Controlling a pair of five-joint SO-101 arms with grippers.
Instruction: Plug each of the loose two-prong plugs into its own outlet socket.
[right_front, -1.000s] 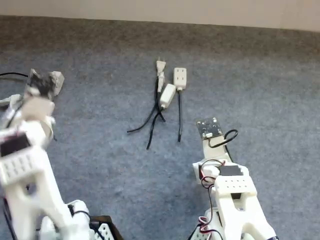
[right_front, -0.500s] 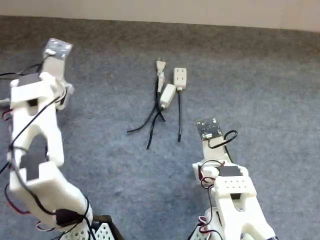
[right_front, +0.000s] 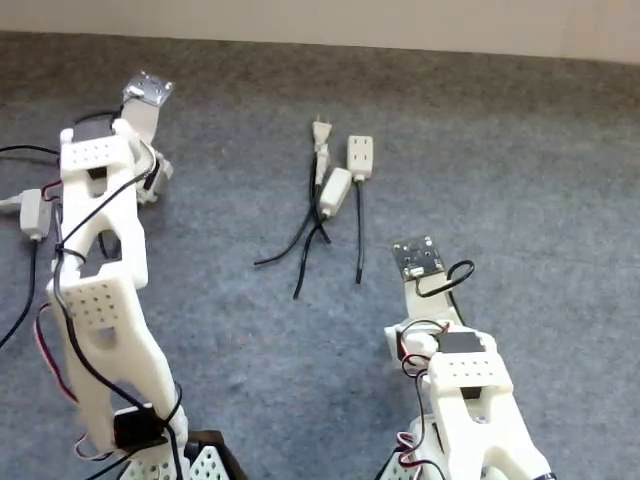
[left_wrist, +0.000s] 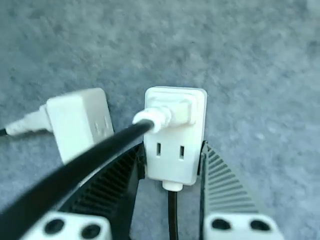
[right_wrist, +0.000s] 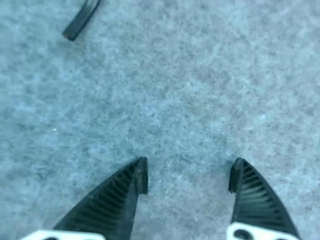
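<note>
Left gripper: your left gripper (left_wrist: 172, 152) is clenching a white outlet socket (left_wrist: 175, 162), with its fingers (left_wrist: 131, 172) pressing against the two long sides.
Held socket: a white plug (left_wrist: 172, 112) is sitting in its face, with the plug's black cord (left_wrist: 75, 175) running back over the gripper. Two free slots are showing beside the plug.
Neighbour: a second white block (left_wrist: 80, 122) with a white lead is lying on the grey bench (left_wrist: 250, 60) just beside the held socket.
Left arm: in the high view your left arm (right_front: 100, 260) is standing extended over the far left part of the bench.
Right gripper: your right gripper (right_wrist: 189, 175) is hanging released, jaws partly open, over bare bench. A black cord end (right_wrist: 80, 20) is lying further off.
Middle group: a loose two-prong plug (right_front: 321, 135), a small socket (right_front: 359, 154) and another white block (right_front: 335, 190) are lying close together at the bench's centre. Their black cords (right_front: 300, 235) are trailing toward the arms, and the group is lying well apart from both grippers.
</note>
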